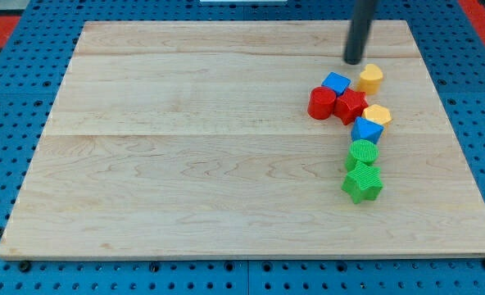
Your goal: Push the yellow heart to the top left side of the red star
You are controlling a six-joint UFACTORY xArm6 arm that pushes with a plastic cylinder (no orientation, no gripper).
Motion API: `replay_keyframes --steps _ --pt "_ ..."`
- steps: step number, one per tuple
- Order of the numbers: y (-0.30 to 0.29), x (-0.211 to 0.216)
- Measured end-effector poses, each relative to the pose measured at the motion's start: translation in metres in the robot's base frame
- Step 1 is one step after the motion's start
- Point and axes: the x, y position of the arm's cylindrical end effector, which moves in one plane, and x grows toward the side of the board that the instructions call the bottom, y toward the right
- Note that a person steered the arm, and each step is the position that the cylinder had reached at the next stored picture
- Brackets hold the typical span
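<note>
The yellow heart [371, 78] lies at the view's upper right of the board. The red star [351, 106] sits just below and left of it, in a cluster of blocks. My tip [355, 61] stands on the board just up and left of the yellow heart, a small gap away, and above the blue cube [336, 83]. The rod rises out of the view's top.
A red cylinder [322, 102] touches the star's left. A yellow hexagon [377, 114], a blue block [367, 130], a green cylinder [362, 153] and a green star [362, 183] run down from the red star. The wooden board [185, 164] lies on a blue pegboard.
</note>
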Motion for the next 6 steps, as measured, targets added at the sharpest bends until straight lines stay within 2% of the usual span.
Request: replay_keyframes --steps 1,2,3,6 --pt "-0.006 0.034" --pt "-0.064 0.088" --pt "-0.089 0.115" --pt "-0.106 0.115"
